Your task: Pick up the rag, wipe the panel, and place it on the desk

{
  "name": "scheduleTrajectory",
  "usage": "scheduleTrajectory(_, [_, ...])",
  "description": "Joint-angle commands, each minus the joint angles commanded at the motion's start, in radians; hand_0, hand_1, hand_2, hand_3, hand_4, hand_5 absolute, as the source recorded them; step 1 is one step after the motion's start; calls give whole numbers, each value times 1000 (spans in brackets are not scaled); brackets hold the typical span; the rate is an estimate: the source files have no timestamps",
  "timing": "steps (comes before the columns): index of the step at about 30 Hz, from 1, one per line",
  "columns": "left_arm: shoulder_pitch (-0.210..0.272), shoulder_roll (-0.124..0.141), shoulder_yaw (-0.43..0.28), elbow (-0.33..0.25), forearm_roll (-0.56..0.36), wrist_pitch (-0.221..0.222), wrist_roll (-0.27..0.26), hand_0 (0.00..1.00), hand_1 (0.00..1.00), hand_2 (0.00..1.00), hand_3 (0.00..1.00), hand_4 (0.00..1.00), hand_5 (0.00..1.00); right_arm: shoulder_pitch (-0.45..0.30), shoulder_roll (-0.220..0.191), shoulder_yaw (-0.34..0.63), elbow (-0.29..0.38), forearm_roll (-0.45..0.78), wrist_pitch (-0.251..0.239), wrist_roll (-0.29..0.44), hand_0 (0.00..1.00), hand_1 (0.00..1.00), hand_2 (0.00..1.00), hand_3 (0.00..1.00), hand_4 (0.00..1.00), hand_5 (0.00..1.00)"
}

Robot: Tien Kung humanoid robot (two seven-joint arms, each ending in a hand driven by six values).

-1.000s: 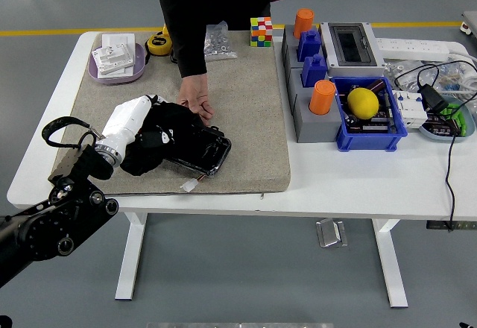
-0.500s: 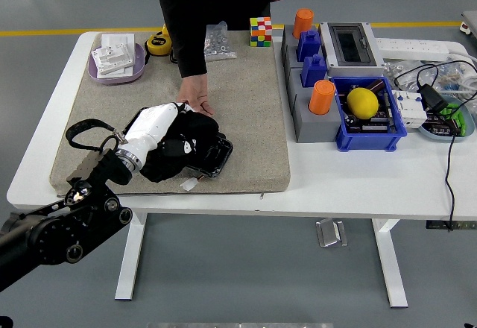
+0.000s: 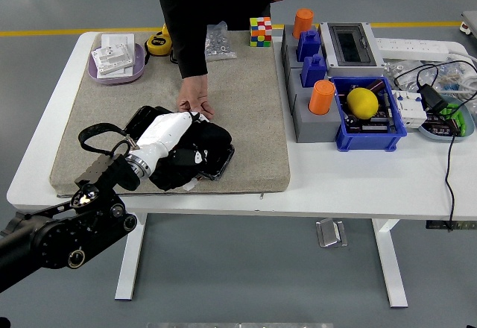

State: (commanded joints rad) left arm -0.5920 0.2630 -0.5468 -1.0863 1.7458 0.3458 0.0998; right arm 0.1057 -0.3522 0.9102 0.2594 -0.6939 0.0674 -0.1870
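the left hand (image 3: 181, 143) has slid along the panel (image 3: 216, 158) — a second ago it sat over the panel's left end, and now it is pressed down nearer the right end, with the left corner of the panel uncovered behind the wrist. the black rag (image 3: 195, 149) is bunched under the palm; the fingers look curled into the cloth and holding it, though black on black makes them hard to pick out. the rag is therefore on top of the panel, which lies on the grey mat (image 3: 246, 104) toward the front of the desk (image 3: 350, 175).

a person stands at the far side, one hand (image 3: 195, 105) resting fingertips on the mat just beyond the panel's far edge. that hand has barely shifted while the robot's moved — i'd guess it is steadying the panel, but i cannot see whether it touches it.

to my eye this is the wiping itself, one stroke carried left to right. the pick-up is done; setting the rag down on the desk is not. the robot's right arm is nowhere to be seen.
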Motion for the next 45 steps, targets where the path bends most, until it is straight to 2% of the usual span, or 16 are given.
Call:
scheduleTrajectory(13, [-11, 4, 30, -24, 0, -3, -7, 223, 399, 467, 274, 2, 2, 3, 2, 1, -1, -1, -1, -1, 719, 598, 663, 576, 968, 535])
scheduleTrajectory(19, [-8, 2, 18, -37, 1, 5, -14, 224, 397, 466, 273, 2, 2, 3, 5, 2, 0, -1, -3, 0, 718, 599, 663, 576, 969, 537])
scheduleTrajectory(28, [7, -5, -15, 3, -5, 15, -10, 225, 397, 467, 276, 2, 2, 2, 8, 4, 0, -3, -4, 1, 718, 598, 662, 576, 969, 537])
scheduleTrajectory(36, [14, -8, -25, 59, 22, 53, 25, 227, 396, 467, 275, 2, 2, 0, 10, 6, 0, -4, -4, 1, 718, 597, 661, 576, 970, 539])
scheduleTrajectory(45, [22, -4, -48, 110, 34, 64, 41, 230, 398, 470, 278, 2, 2, -2, 11, 6, 0, -4, -4, 1, 719, 597, 661, 576, 969, 537])
